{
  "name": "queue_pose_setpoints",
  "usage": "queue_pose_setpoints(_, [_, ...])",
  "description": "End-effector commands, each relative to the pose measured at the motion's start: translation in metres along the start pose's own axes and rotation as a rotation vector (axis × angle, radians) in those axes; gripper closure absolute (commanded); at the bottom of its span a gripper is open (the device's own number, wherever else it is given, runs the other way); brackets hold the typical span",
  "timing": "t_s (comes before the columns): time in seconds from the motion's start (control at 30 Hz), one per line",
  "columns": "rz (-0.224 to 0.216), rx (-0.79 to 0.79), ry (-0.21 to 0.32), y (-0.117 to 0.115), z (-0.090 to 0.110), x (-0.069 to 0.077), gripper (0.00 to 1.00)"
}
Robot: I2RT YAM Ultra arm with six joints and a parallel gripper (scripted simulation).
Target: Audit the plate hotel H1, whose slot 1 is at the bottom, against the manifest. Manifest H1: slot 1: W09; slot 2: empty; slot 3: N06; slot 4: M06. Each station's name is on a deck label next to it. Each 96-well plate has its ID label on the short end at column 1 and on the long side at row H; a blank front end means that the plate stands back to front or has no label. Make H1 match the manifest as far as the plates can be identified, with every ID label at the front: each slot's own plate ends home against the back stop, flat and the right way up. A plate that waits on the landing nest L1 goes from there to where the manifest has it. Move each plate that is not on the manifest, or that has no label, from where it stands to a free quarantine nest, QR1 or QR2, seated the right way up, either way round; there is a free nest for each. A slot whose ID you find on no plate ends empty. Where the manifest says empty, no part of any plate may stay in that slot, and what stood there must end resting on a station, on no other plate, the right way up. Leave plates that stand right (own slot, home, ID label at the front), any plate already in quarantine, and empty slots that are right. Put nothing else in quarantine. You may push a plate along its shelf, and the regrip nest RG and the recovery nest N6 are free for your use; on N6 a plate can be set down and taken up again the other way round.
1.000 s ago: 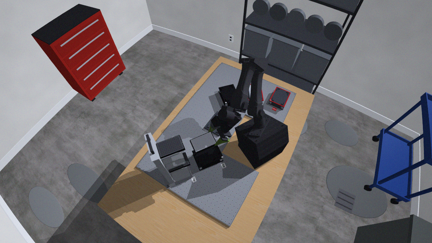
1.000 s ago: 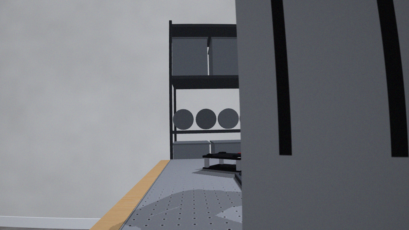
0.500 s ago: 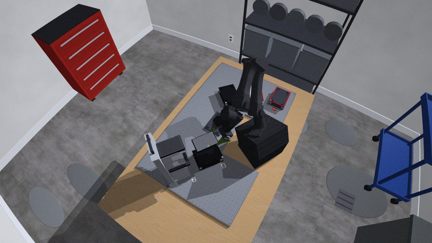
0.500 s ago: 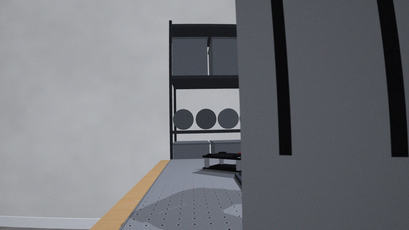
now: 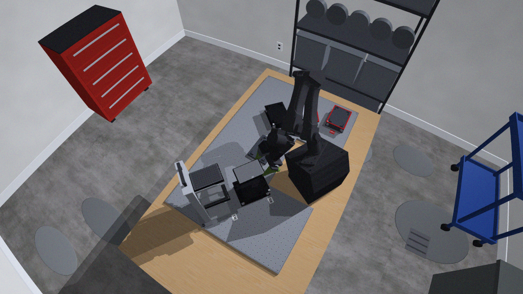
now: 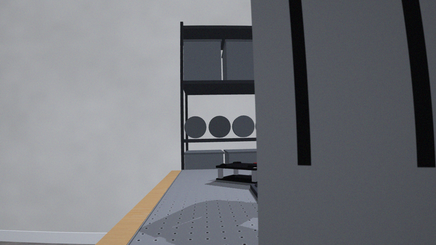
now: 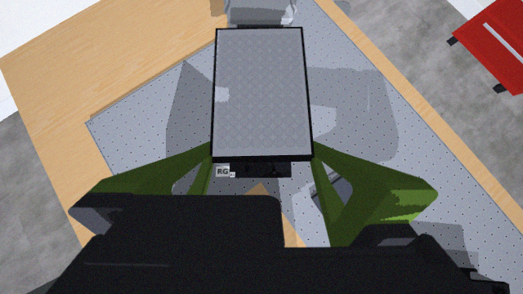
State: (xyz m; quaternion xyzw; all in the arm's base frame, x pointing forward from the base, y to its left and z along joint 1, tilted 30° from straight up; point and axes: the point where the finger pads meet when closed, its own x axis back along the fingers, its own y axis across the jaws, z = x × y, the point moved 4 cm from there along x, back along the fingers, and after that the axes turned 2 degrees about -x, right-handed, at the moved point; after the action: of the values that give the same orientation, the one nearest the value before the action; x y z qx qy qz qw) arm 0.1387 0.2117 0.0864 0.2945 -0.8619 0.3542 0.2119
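Observation:
A 96-well plate [image 7: 261, 91] with a pale grey top and black rim is between my green fingers. My gripper [image 7: 261, 147] grips it across its width at the near end. It hangs level well above the black regrip nest [image 7: 263, 169], next to the RG label [image 7: 222, 171]. I read no ID label on its near end. In the top view the plate [image 5: 248, 170] is over that nest [image 5: 252, 190], with my gripper [image 5: 272, 166] behind it. The hotel H1 [image 5: 199, 186] stands to the left with a dark plate [image 5: 205, 176] on top. Its lower slots are mostly hidden.
A red-framed quarantine nest [image 5: 338, 117] lies at the far right of the deck, and a black nest [image 5: 276, 113] is beside the arm. The arm's base block [image 5: 316, 170] stands close by. In the exterior view the hotel's wall [image 6: 344, 121] blocks the right side of the view.

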Motion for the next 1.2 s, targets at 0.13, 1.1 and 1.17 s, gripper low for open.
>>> queue_pose_setpoints(0.13, [-0.007, 0.009, 0.009, 0.002, 0.007, -0.005, 0.15])
queue_pose_setpoints(1.1, [-0.008, 0.007, 0.005, 0.002, 0.014, -0.013, 0.15])
queue_pose_setpoints(1.17, [-0.012, 0.012, 0.006, 0.003, 0.016, -0.014, 0.15])
